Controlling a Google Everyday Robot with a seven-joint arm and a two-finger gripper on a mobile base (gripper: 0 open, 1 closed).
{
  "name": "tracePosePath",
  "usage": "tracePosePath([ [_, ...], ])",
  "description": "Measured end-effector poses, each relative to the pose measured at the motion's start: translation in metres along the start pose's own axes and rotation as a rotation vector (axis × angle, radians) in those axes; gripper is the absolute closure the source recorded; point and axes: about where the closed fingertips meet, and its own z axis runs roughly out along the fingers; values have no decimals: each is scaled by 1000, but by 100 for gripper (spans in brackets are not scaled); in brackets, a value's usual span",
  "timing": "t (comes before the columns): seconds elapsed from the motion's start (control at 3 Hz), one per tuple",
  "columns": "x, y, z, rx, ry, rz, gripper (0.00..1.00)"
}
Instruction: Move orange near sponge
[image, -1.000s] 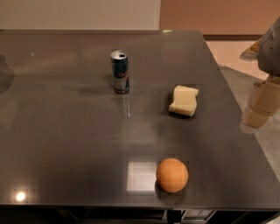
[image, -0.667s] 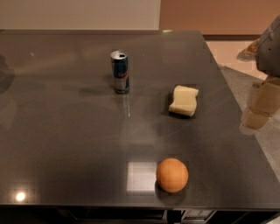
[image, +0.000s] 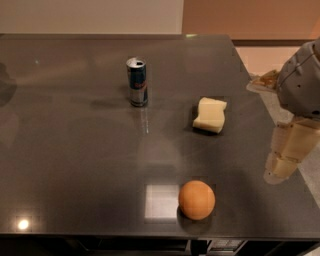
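The orange (image: 197, 199) is a round orange fruit resting near the front edge of the dark table (image: 75, 150). The sponge (image: 210, 115) is a pale yellow block lying right of centre, well behind the orange. The gripper (image: 287, 152) hangs at the table's right edge, to the right of both the orange and the sponge and apart from them, holding nothing.
A blue and silver can (image: 137, 82) stands upright at the back centre, left of the sponge. The table's right edge runs past the gripper, with pale floor (image: 260, 57) beyond it. A bright light reflection (image: 161, 201) lies just left of the orange.
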Motion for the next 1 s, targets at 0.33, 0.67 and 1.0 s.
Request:
tracePosePath([
  [0.33, -15, 25, 23, -57, -67, -62, 0],
  [0.67, -25, 44, 52, -105, -92, -122, 0],
  [1.0, -32, 61, 77, -148, -106, -168, 0],
])
